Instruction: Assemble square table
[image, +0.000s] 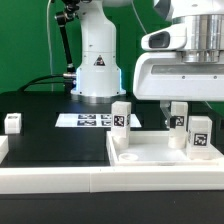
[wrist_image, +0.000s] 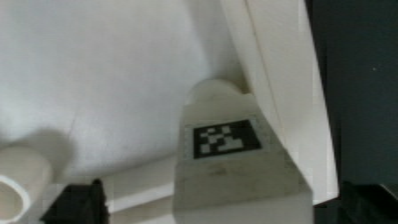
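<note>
The white square tabletop slab (image: 150, 156) lies at the front of the black work surface, on the exterior view's right. Three white tagged legs stand on it: one at its left back corner (image: 121, 116), one at the back right (image: 179, 119), one at the right front (image: 200, 136). My gripper (image: 178, 104) hangs right over the right front leg. In the wrist view this leg (wrist_image: 222, 140) sits between my dark fingers (wrist_image: 75, 200) with a gap on each side, the slab (wrist_image: 107, 80) beneath it. The jaws are open around it.
A fourth tagged leg (image: 12, 122) lies alone at the exterior view's far left. The marker board (image: 88, 120) lies before the robot base (image: 95, 70). A long white rail (image: 50, 185) edges the front. A rounded white part (wrist_image: 25, 180) shows beside the leg in the wrist view.
</note>
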